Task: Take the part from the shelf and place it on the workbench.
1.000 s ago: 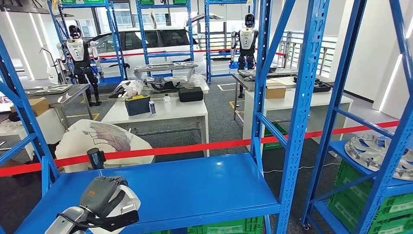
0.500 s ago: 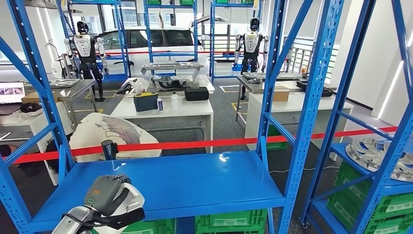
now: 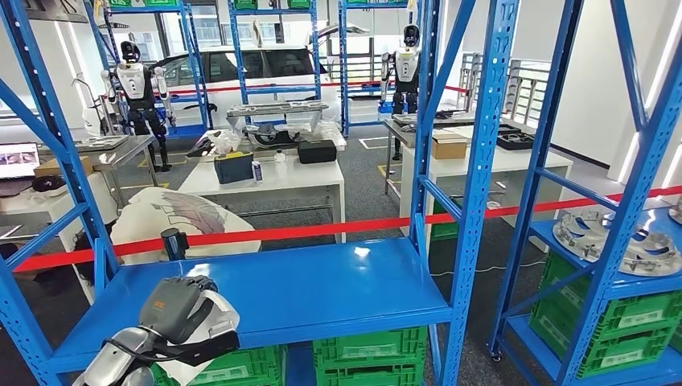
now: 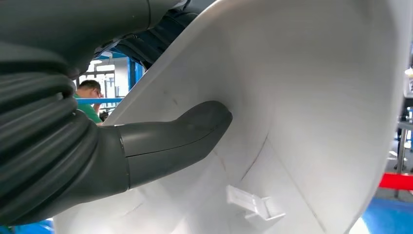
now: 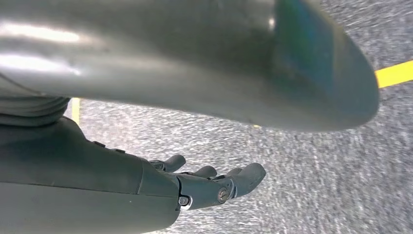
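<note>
My left hand (image 3: pixel 171 311) holds a white curved shell part (image 3: pixel 219 323) at the lower left, just over the front edge of the blue shelf board (image 3: pixel 322 285). In the left wrist view the thumb (image 4: pixel 175 136) presses on the part's white inner face (image 4: pixel 311 97), which bears a small moulded clip. My right hand (image 5: pixel 209 187) hangs over grey speckled floor with its fingers slightly apart and nothing in it. Beyond the shelf stands a white workbench (image 3: pixel 277 178) carrying dark boxes.
Blue uprights (image 3: pixel 474 193) frame the shelf, and a red tape barrier (image 3: pixel 322 232) runs behind it. Green crates (image 3: pixel 370 354) sit under the board. Silver wheel-like parts (image 3: pixel 611 237) lie on the right-hand shelf. Another white panel (image 3: pixel 185 217) rests behind. A person in green (image 4: pixel 90 95) stands nearby.
The whole picture has shifted, so the camera has moved. My left hand keeps its hold on the white part at the lower left.
</note>
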`<state>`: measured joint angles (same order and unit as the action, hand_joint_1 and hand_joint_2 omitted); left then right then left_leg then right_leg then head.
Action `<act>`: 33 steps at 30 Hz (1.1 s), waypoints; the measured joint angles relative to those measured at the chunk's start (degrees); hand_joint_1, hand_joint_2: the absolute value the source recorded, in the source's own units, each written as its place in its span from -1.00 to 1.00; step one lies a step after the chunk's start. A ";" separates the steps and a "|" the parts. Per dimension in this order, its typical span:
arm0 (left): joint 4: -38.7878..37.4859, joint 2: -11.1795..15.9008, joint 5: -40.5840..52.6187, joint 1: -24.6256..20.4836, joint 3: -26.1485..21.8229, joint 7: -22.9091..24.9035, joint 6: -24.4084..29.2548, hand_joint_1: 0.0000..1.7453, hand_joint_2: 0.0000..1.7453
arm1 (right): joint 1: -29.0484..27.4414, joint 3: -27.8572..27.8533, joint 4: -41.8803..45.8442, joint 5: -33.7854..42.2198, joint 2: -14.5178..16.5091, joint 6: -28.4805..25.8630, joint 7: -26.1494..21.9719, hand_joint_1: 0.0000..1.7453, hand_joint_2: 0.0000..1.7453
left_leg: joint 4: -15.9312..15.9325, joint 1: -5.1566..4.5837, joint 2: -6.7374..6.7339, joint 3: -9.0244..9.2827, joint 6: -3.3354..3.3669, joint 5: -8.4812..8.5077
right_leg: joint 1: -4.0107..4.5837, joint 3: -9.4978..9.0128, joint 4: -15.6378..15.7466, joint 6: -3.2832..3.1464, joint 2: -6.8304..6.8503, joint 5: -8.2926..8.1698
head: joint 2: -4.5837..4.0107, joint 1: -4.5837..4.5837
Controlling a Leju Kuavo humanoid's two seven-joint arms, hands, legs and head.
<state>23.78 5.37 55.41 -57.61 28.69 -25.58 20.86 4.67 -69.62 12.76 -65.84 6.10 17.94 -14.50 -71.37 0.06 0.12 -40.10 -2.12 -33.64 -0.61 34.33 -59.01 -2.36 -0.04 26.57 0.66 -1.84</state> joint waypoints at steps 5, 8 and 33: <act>-0.19 0.80 0.17 -0.20 -0.20 0.05 -0.42 0.72 1.00 | -0.04 -0.95 0.00 1.30 -0.01 0.00 -1.69 -1.00 -1.00 | 5.29 0.64 -0.04 6.30 -0.40 2.61 | 0.01 2.54 -0.32 0.65 -0.01 -1.91 | 0.00 0.01; -0.12 1.04 0.25 -0.60 -0.35 0.04 -0.52 0.72 1.00 | 0.04 -1.28 0.00 1.80 -0.06 0.00 -1.73 -1.00 -1.00 | 12.61 0.25 0.12 10.78 0.23 3.15 | 0.06 3.10 -0.28 1.62 -0.01 -2.99 | 0.00 0.02; -0.59 3.44 3.51 -3.61 -1.45 3.35 0.29 0.72 1.00 | 0.08 -3.51 0.00 3.94 0.02 0.00 -2.96 -1.00 -1.00 | -3.49 0.21 -0.17 -0.75 -0.50 0.83 | 0.37 1.34 -0.12 0.15 0.09 -0.68 | 0.00 0.03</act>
<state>23.20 8.81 58.93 -61.22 27.24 -22.23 21.15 4.75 -73.13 12.76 -61.90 6.12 17.94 -17.46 -74.87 0.27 -0.04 -40.85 -2.61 -32.80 -0.24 35.67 -59.13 -2.22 0.05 25.89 0.66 -1.81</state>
